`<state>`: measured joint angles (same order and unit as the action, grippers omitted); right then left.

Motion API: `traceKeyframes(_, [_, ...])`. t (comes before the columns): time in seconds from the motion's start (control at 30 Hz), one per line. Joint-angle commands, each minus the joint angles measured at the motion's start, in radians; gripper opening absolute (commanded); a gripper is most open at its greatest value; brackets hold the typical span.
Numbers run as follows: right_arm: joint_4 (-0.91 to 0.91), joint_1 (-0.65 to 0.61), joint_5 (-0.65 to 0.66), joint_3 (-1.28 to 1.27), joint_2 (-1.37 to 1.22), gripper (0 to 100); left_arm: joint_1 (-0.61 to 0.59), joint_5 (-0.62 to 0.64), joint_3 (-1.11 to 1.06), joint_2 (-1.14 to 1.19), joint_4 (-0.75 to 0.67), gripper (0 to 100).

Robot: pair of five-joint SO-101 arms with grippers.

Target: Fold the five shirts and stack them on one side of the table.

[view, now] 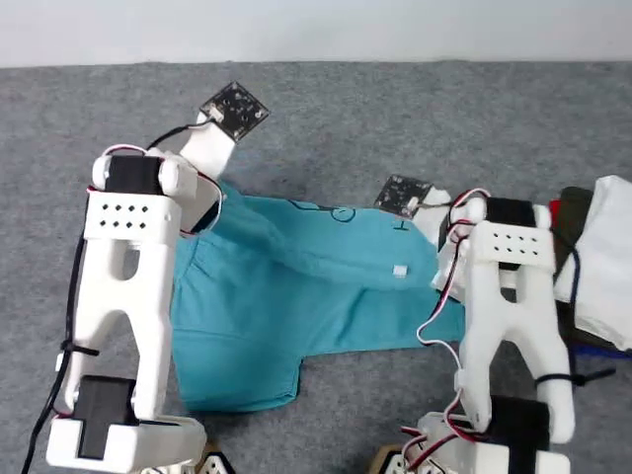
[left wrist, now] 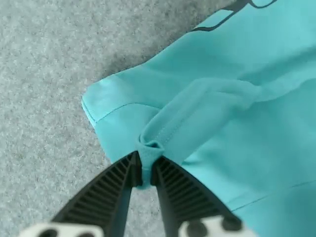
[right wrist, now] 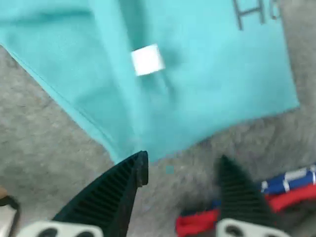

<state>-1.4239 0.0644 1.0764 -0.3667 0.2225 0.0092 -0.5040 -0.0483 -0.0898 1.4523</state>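
Note:
A teal shirt [view: 296, 296] lies spread and partly folded across the middle of the grey table, with dark print near its far edge. My left gripper [left wrist: 145, 170] is shut on a raised fold of the teal shirt [left wrist: 222, 113] near the shirt's left corner. My right gripper [right wrist: 182, 170] is open, hovering just past the right edge of the teal shirt [right wrist: 163, 94], over bare table. Nothing is between its fingers [right wrist: 133, 173]. A small white tag [right wrist: 147, 60] sits on the cloth ahead of it.
A pile of other shirts [view: 602, 267], white on top with dark, red and blue beneath, rests at the table's right edge, close to the right arm. Red cloth [right wrist: 197, 219] and blue cloth [right wrist: 291, 180] show by the right gripper. Bare grey table [view: 415, 109] lies beyond the teal shirt.

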Motion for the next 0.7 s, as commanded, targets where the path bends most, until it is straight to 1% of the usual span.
traceKeyframes(0.0, [-0.085,-0.028,-0.049,0.103,0.05,29.2,-0.005,0.012,-0.002,-0.048,-0.035,1])
traceKeyframes(0.1, [-0.11,-0.073,-0.052,0.091,0.044,29.2,-0.003,0.014,-0.004,-0.046,-0.051,1])
traceKeyframes(0.3, [-0.122,-0.166,-0.063,-0.023,-0.031,29.2,-0.008,0.014,-0.004,-0.046,-0.086,1])
traceKeyframes(0.43, [-0.044,-0.179,-0.124,-0.058,-0.116,29.4,-0.008,0.015,-0.005,-0.046,-0.087,1])
traceKeyframes(0.67, [0.094,-0.162,-0.126,-0.055,-0.283,29.3,-0.009,0.015,-0.005,-0.046,-0.091,1])
